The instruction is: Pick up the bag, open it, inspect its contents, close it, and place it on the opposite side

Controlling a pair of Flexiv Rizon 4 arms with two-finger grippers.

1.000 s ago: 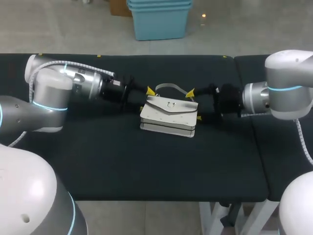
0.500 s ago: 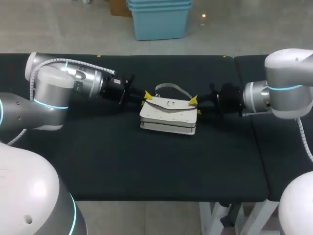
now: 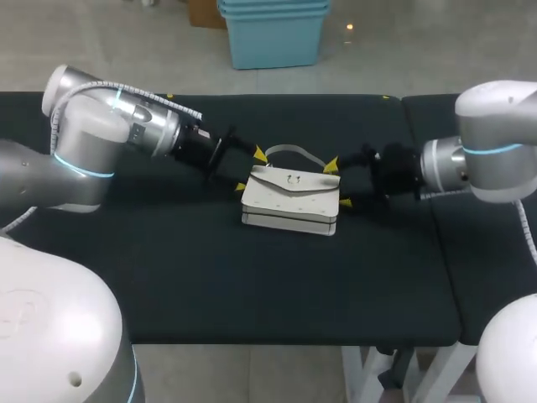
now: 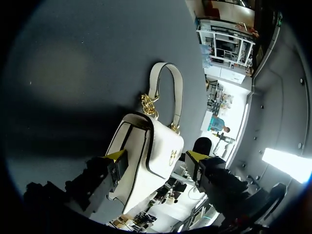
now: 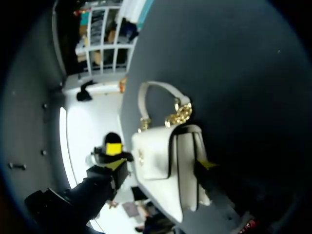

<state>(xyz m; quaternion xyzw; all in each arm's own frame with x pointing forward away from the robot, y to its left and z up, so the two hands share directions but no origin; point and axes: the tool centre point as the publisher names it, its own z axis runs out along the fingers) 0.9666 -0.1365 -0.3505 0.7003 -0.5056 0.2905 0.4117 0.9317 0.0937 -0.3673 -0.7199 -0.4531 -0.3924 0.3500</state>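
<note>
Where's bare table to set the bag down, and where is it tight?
Bare: the wide strip of table between the white handbag and the near edge; also the far strip beyond its strap. Crowded: both ends of the handbag, straddled by the left gripper and right gripper.
</note>
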